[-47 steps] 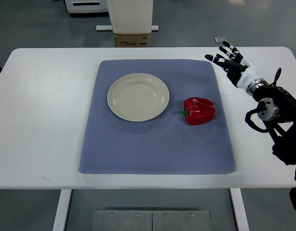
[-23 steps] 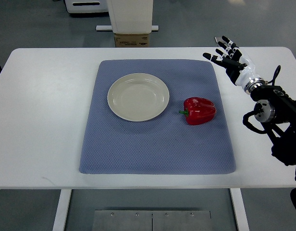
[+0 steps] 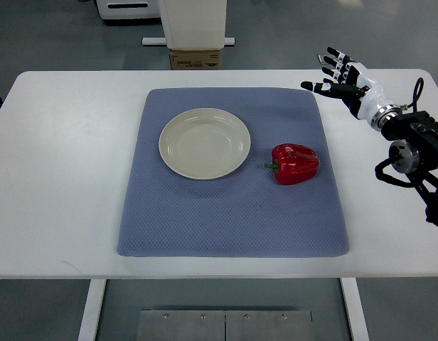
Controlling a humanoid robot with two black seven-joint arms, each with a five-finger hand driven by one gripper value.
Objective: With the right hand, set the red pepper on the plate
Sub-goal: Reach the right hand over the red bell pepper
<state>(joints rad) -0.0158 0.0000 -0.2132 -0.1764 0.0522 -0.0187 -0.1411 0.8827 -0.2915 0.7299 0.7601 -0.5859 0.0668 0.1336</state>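
Observation:
A glossy red pepper (image 3: 296,163) with a short green stem lies on the blue-grey mat (image 3: 232,213), right of centre. A round cream plate (image 3: 204,143) rests on the mat to the pepper's left, with nothing on it. My right hand (image 3: 338,77) hovers over the table's far right part, above and to the right of the pepper, well apart from it. Its fingers are spread and hold nothing. The right arm (image 3: 415,145) enters from the right edge. No left arm shows.
The white table (image 3: 70,177) carries the mat. Beyond its far edge stand a white post and a cardboard box (image 3: 195,58) on the grey floor. A small dark object (image 3: 326,58) lies at the far table edge near my hand.
My right hand has turned a little but is still in nearly the same place. The pepper and plate have not moved.

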